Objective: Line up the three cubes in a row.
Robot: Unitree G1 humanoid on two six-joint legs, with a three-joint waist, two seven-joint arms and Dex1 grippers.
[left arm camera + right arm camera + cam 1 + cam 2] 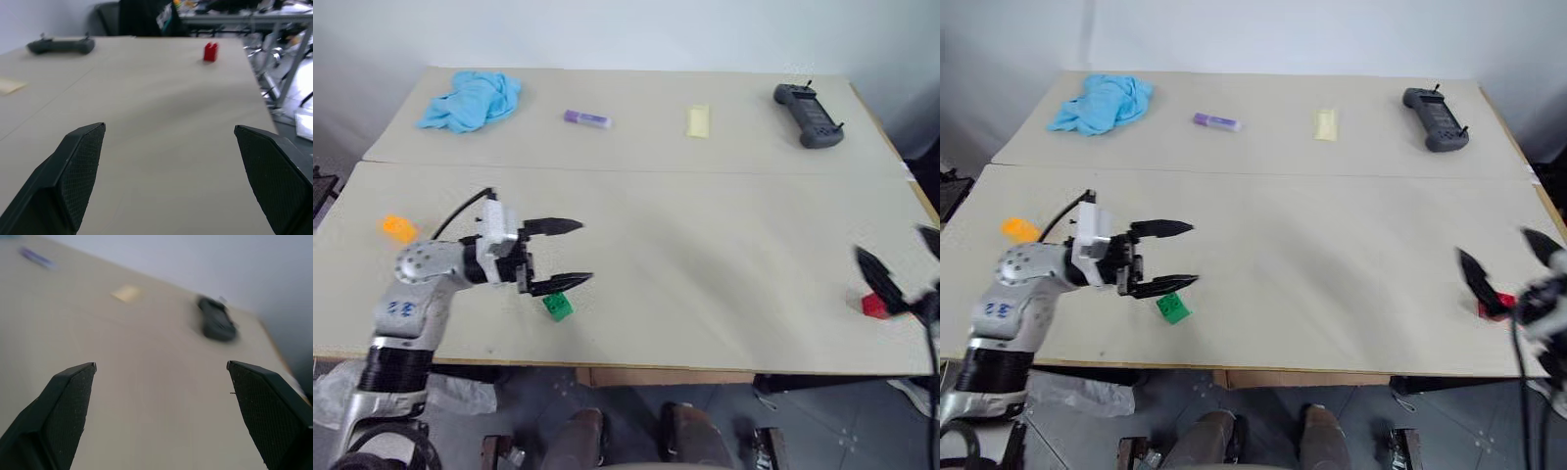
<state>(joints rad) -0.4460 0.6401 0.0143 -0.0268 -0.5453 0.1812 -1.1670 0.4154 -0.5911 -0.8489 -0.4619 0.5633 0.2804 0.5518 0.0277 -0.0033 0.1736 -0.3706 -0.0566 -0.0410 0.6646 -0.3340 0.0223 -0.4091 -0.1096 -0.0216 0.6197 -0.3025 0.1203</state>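
Three cubes lie far apart on the near table point(705, 255). The orange-yellow cube point(398, 228) is at the left edge, the green cube point(558, 306) near the front left, and the red cube point(874, 305) near the front right corner. My left gripper point(573, 253) is open and empty. It points to the right, and its nearer finger hangs just over the green cube. In the left wrist view the red cube point(211, 51) shows far ahead between the fingers. My right gripper point(903, 262) stands open and empty at the right edge, beside the red cube.
On the far table lie a blue cloth point(472, 99), a purple bar point(586, 118), a pale yellow bar point(699, 120) and a dark handheld controller point(809, 115). A seam separates the two tables. The front edge is close to the green and red cubes.
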